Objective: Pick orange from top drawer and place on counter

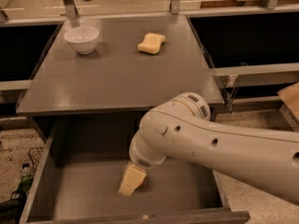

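1. The big white robot arm [224, 143] comes in from the right of the frame and bends down into the wide, dark grey wooden top drawer [70, 190], which stands open at the bottom of the frame.
2. The cream-coloured gripper [126, 189] points down and to the left, low in the middle of the drawer, close to its floor.
3. One cannot tell how far it is open, or if it holds anything.
4. The small orange ball cannot be seen.
5. The flat dark grey counter [117, 78] fills the middle of the frame.
6. A round white bowl [81, 38] sits at its upper left, and a pale yellow wavy sponge [151, 43] lies at the upper middle, well apart.
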Robot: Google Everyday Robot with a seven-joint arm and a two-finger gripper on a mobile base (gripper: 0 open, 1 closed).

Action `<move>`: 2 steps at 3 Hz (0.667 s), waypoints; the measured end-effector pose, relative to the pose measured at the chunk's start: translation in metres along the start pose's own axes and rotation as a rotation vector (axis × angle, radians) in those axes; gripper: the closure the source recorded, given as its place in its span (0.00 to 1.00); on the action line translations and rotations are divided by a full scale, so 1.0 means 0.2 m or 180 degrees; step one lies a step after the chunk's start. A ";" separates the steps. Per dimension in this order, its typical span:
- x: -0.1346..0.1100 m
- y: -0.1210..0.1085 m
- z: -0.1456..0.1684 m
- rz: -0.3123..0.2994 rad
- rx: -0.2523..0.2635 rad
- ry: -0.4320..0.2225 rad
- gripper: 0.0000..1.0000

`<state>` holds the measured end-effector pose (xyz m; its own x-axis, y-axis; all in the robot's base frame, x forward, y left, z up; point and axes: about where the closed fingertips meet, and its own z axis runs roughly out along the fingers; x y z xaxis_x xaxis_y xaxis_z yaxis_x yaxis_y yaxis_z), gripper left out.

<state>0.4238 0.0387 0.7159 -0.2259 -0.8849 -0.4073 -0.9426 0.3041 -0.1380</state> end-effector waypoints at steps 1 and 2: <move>0.00 0.00 0.01 0.0000 -0.0008 0.0003 0.00; -0.01 0.11 0.15 -0.0128 -0.0113 -0.0025 0.00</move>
<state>0.4118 0.0581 0.6867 -0.1857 -0.8933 -0.4092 -0.9591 0.2554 -0.1223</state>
